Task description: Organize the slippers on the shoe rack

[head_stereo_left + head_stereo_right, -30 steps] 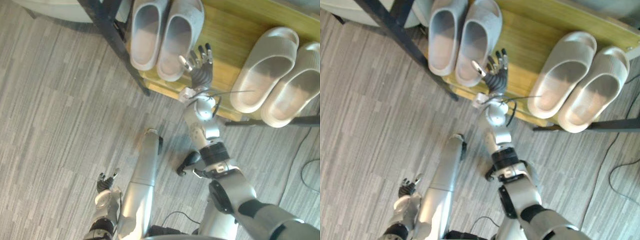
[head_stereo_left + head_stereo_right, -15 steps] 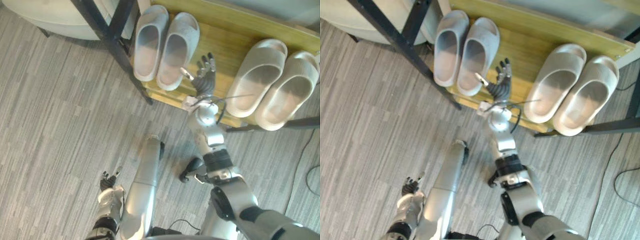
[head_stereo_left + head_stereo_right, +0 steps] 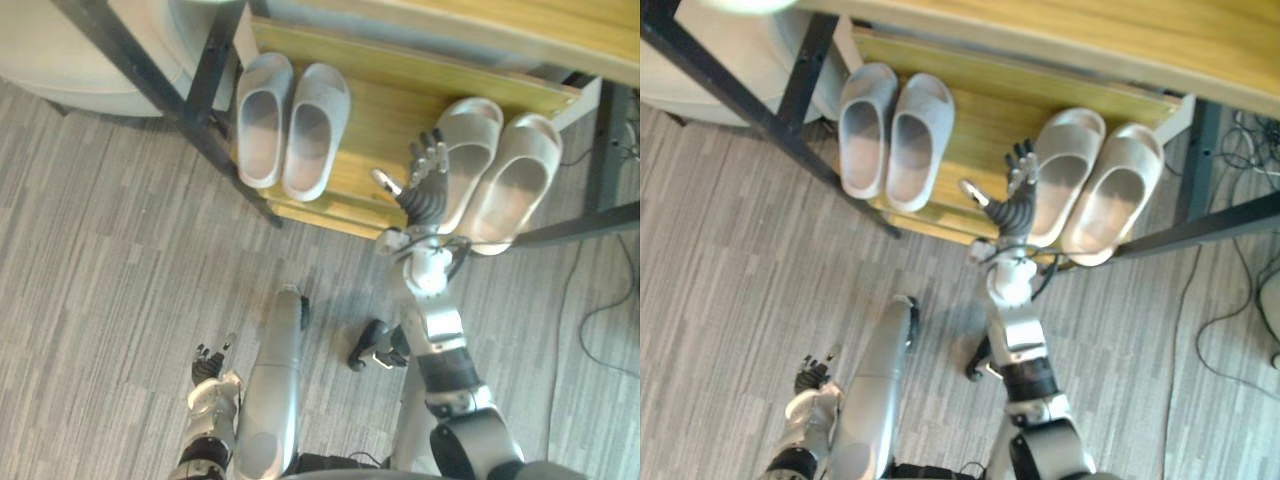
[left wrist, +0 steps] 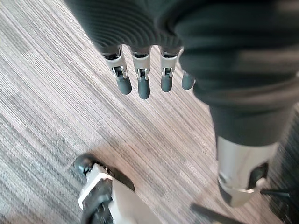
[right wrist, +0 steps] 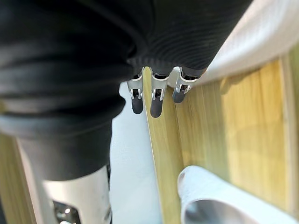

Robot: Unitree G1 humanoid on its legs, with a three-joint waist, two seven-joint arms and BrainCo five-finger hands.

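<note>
Resting side by side on the shoe rack (image 3: 385,108), the grey slippers (image 3: 262,125) and the beige slippers (image 3: 520,175) are set as pairs. The right hand (image 3: 425,180) is held open and empty at the beige pair's edge, drawing up and away from the rack; the left hand (image 3: 208,362) is hung relaxed above the floor (image 3: 100,280).

On my feed the right arm (image 3: 432,300) reads as a run of rounded silver-grey shells, with a black ribbed band further up towards the elbow. The right hand (image 3: 422,192) and the left hand (image 3: 207,365) each wear a dark ribbed cover (image 4: 121,23) over the back and the wrist. Out of it come slim silver fingers (image 4: 142,70), set in small pale metal brackets and capped with smooth dark grey tips (image 5: 156,109).
</note>
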